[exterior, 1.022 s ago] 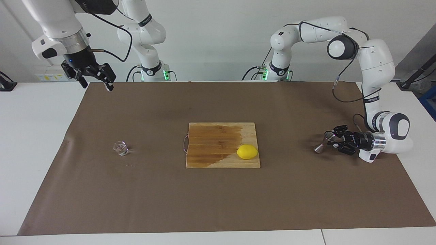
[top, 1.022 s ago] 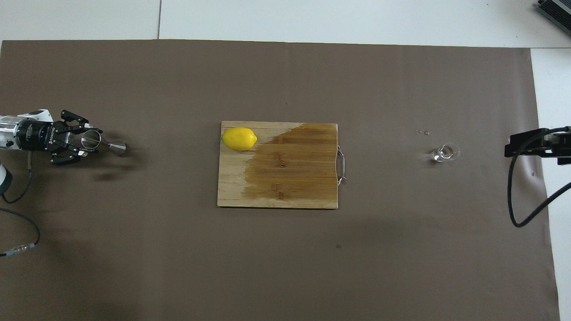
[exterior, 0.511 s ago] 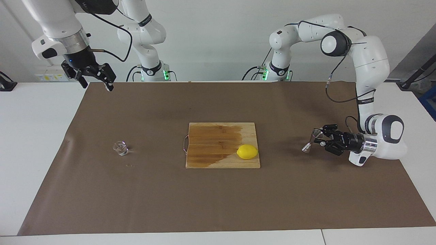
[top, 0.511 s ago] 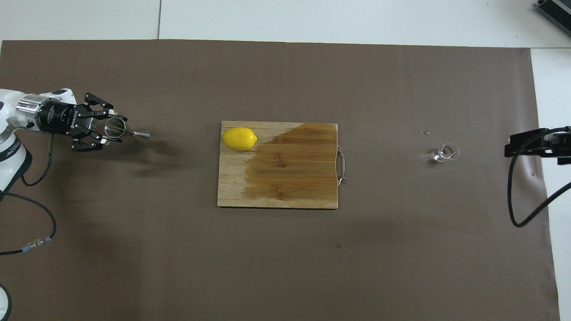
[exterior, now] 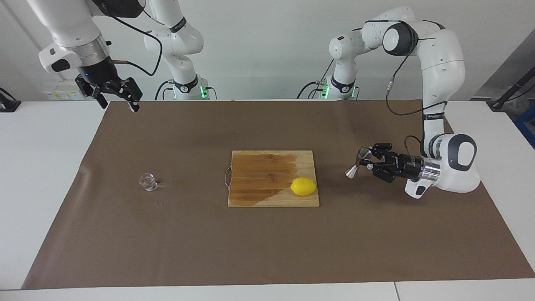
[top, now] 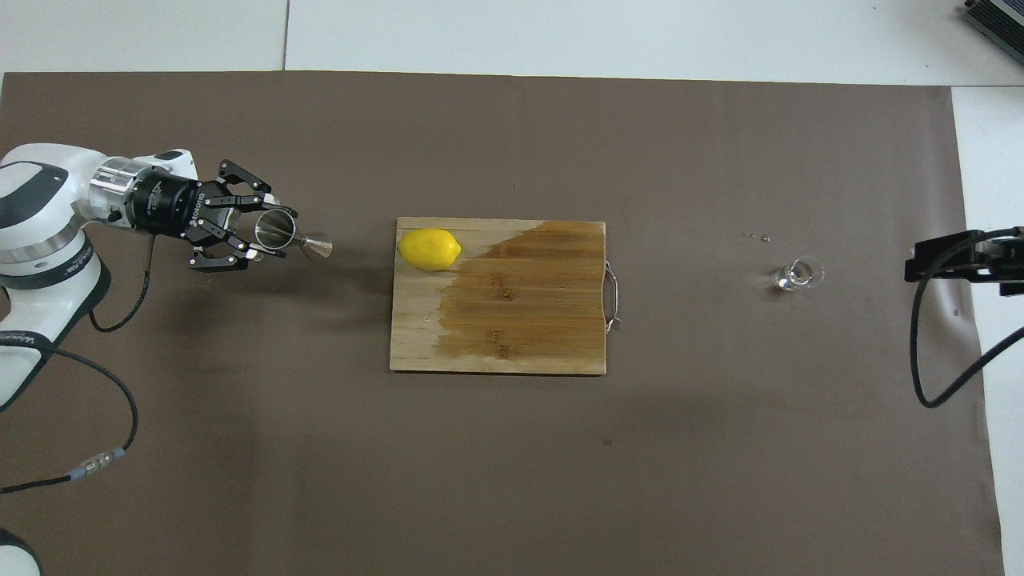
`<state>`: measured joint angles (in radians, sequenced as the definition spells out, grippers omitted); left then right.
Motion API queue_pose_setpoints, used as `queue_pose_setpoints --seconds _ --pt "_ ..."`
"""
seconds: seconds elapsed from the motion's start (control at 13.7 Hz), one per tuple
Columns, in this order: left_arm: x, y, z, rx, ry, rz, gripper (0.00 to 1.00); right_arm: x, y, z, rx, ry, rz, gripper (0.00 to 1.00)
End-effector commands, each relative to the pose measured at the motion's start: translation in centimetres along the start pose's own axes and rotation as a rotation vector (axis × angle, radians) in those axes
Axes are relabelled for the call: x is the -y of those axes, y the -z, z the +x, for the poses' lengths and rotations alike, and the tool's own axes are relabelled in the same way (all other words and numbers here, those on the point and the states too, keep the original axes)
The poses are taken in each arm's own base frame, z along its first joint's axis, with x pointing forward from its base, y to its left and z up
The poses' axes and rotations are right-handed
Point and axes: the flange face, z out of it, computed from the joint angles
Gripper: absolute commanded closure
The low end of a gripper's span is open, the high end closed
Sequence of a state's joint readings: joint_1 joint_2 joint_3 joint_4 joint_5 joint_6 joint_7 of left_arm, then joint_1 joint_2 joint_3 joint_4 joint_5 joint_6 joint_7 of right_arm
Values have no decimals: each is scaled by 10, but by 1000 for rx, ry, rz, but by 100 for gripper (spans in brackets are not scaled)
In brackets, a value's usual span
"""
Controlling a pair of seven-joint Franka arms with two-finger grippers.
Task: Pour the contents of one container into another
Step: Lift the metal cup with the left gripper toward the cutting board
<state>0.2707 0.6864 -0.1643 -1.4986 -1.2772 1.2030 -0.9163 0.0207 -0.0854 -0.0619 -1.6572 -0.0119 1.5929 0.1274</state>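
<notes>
The small clear glass cup (exterior: 148, 182) (top: 797, 274) stands upright on the brown mat toward the right arm's end of the table. The steel jigger (exterior: 358, 164) (top: 292, 236) hangs tilted above the mat, between the cutting board and the left arm's end. My left gripper (exterior: 370, 161) (top: 268, 236) lies level and is shut on the jigger's wider cone. My right gripper (exterior: 118, 103) waits, raised over the mat's edge at its end of the table, open and holding nothing, well apart from the cup.
A wooden cutting board (exterior: 259, 184) (top: 520, 320), partly wet, lies mid-table with a lemon (exterior: 304, 186) (top: 430, 249) on its corner nearest the jigger. A few droplets (exterior: 159, 203) dot the mat beside the cup. The brown mat (exterior: 267, 251) covers most of the table.
The left arm has carried the jigger from near the mat's end toward the cutting board, lifting it a little. The right arm and the cup have not moved.
</notes>
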Motion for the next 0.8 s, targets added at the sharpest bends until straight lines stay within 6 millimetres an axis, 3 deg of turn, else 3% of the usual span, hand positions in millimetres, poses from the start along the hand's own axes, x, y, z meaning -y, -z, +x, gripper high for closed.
queue_pose_setpoints --seconds 0.0,0.22,0.44,0.73 --pt "0 -51 -16 -16 16 -34 63 -1 2 -5 -5 -8 0 0" --pt "-17 -104 -17 -16 9 -49 62 -1 2 -5 -5 -6 0 0" --pt "-19 -150 -4 -10 25 -59 61 -1 2 -5 -5 -8 0 0" --pt "-20 -198 13 -4 37 -62 60 -1 2 -5 -5 -8 0 0"
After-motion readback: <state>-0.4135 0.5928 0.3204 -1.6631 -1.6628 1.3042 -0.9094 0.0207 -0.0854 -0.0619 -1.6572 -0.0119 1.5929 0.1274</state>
